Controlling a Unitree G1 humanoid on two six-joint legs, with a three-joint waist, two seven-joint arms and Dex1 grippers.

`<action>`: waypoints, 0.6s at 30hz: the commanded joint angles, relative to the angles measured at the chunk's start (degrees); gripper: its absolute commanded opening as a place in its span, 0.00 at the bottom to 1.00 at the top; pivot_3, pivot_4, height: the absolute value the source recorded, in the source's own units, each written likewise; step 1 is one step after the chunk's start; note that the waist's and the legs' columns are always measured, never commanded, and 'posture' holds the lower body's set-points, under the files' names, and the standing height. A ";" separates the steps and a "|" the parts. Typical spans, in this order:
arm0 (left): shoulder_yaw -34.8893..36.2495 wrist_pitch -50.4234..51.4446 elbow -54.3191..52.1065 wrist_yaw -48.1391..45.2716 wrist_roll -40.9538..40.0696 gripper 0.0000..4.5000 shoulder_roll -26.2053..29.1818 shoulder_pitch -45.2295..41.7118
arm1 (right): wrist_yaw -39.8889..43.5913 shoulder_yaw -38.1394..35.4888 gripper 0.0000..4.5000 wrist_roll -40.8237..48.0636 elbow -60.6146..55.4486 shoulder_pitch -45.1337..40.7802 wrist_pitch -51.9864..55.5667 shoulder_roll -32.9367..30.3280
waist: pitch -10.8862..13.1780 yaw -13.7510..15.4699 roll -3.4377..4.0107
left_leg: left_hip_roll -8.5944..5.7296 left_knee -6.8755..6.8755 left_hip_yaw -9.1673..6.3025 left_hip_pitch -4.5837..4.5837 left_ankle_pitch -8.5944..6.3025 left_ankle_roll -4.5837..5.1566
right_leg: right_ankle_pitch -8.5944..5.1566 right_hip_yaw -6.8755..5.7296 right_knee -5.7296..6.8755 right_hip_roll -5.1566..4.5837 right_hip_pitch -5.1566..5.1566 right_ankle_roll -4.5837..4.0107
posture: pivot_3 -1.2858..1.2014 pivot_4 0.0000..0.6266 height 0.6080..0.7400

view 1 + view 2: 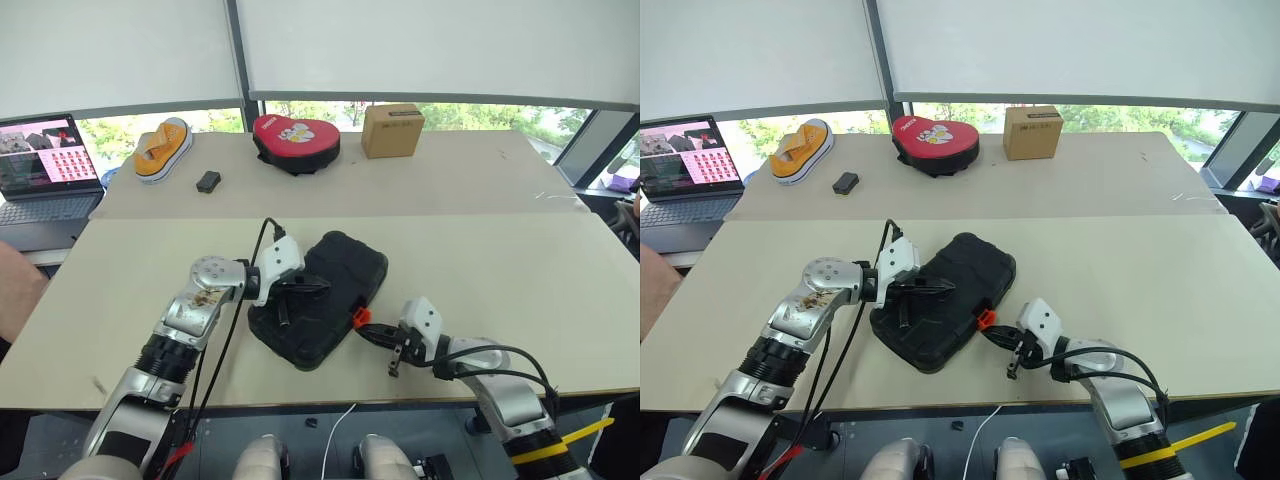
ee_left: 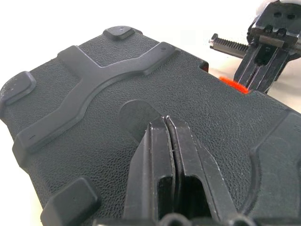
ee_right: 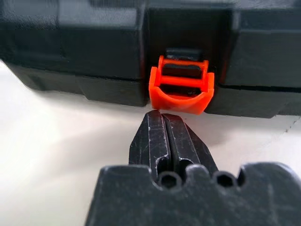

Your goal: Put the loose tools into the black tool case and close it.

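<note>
Your right gripper [image 3: 164, 115] has its two fingers pressed together, holding nothing, with the tips just below the orange latch [image 3: 181, 89] on the front edge of the black tool case [image 1: 325, 295]; whether they touch the latch you cannot tell. Your left gripper [image 2: 165, 123] is likewise pinched together and empty, its tips resting on the textured lid near the middle. You can see the case lying closed, lid up, at the lower centre of the head camera's frame on the near beige table [image 1: 480, 270], turned at an angle with the latch facing lower right. Toward the top of that frame, on the far table, sit a red pouch [image 1: 296, 140], a cardboard box [image 1: 392, 130], a yellow-orange shoe-shaped object [image 1: 163, 148] and a small dark item [image 1: 208, 181]. At the upper left edge stands an open laptop [image 1: 45, 165].
</note>
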 commanded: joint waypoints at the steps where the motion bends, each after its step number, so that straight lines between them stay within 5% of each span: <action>1: -4.25 4.17 5.16 0.18 3.38 0.02 0.93 4.57 | -0.82 -3.16 0.00 3.62 -5.74 -1.39 -3.10 1.41 | 0.03 -0.04 -0.03 | 0.00 0.00 0.00 0.00 0.00 0.00 | 0.00 0.00 0.00 0.00 0.00 0.00 | 0.52 0.24 1.00; 18: -4.72 4.33 5.63 0.05 3.43 0.02 0.67 4.45 | -0.72 -1.82 0.00 3.64 -7.48 -2.85 0.33 3.09 | 0.04 -0.11 -0.02 | 0.02 -0.06 -0.01 0.01 -0.13 -0.23 | 0.02 0.06 0.00 -0.02 -0.07 -0.05 | 0.52 0.24 1.00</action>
